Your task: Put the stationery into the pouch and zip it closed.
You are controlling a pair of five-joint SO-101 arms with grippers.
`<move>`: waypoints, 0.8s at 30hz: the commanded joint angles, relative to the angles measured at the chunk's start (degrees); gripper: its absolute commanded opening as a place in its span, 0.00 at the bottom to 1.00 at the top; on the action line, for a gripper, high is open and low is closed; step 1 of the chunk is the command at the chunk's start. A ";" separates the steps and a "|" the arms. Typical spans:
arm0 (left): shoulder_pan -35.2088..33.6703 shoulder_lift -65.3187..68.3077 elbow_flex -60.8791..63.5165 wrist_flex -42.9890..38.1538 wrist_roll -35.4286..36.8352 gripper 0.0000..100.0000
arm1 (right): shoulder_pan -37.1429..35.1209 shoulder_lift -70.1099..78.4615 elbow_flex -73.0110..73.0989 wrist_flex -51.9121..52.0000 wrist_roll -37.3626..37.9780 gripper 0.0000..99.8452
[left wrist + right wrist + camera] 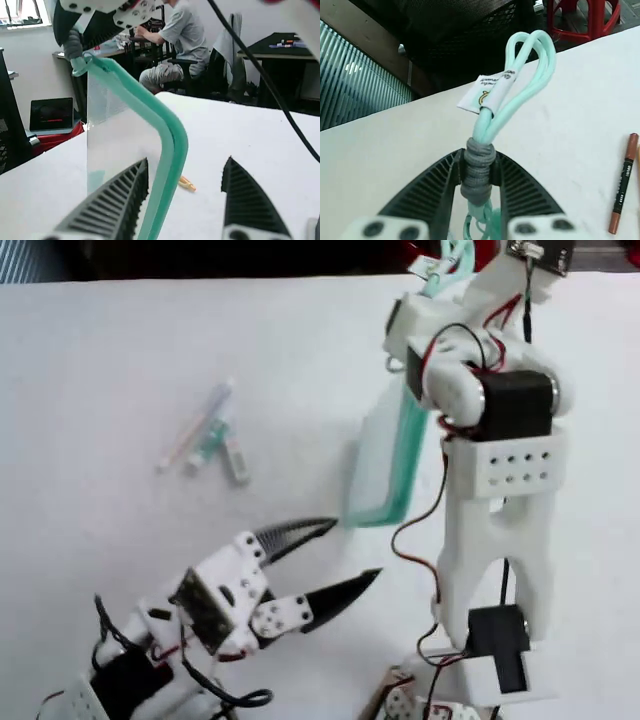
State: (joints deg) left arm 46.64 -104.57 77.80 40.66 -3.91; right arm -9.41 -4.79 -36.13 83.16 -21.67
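Now pouch (380, 460) hangs long-axis vertical, R jaws pinching its strap (479, 165); L jaws wide, empty.

My two black ribbed fingers (432, 187) pinch a grey cord wrap (478, 170) between them. From it a mint-green loop (532, 60) rises, banded by a white paper tag (487, 92). A brown pen (622, 182) lies apart on the white desk (385, 150).
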 commanded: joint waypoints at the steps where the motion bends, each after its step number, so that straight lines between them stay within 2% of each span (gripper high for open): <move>1: 0.75 0.75 4.48 -7.74 -0.18 0.20 | -1.71 -0.04 -1.93 -1.63 -1.67 0.02; 4: -0.84 0.66 11.69 -16.35 -0.70 0.13 | -1.89 -0.04 -1.93 -1.36 -1.76 0.02; 7: -6.29 0.66 14.86 -22.95 -0.35 0.14 | -1.63 -0.13 -1.93 -0.66 -1.67 0.02; 9: -8.40 0.66 13.54 -22.24 -0.09 0.15 | -1.54 -0.13 -1.93 -0.40 -1.58 0.02; 17: -7.34 3.56 -3.25 -14.24 0.97 0.15 | -1.45 0.04 -1.76 -0.40 -1.58 0.02; 20: -7.34 14.73 -8.18 -11.78 1.23 0.15 | -0.66 0.40 -1.49 -0.40 -1.58 0.02; 24: -5.23 35.12 -19.60 -4.75 3.87 0.22 | 0.13 0.48 -1.41 -0.40 -1.58 0.02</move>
State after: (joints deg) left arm 39.25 -88.40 70.15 30.55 -3.12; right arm -10.02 -4.09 -36.13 82.73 -22.99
